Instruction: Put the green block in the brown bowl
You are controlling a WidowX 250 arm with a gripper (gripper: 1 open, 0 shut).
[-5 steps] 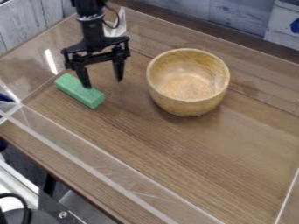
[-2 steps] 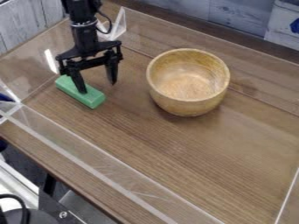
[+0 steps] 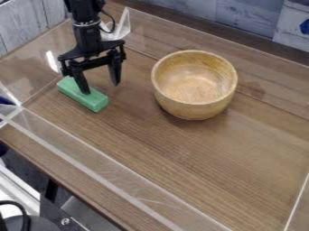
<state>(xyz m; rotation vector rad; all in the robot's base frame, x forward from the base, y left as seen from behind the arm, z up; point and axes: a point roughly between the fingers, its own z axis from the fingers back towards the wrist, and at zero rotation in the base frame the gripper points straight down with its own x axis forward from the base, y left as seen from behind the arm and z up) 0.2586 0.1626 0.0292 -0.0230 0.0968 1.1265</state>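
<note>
The green block lies flat on the wooden table at the left, its long side running diagonally. My black gripper points straight down over the block's far end, jaws open wide, one finger down at the middle of the block's length and the other finger to its right. Nothing is held between them. The brown bowl stands empty to the right of the block, well apart from the gripper.
A clear plastic wall rims the table along the front and left sides. A white and blue box sits beyond the table's far right corner. Bare wood stretches in front of the bowl.
The gripper has shifted a little to the left and lower toward the block's far end, rolling slightly. Its jaws stay open. Block and bowl have not moved.
</note>
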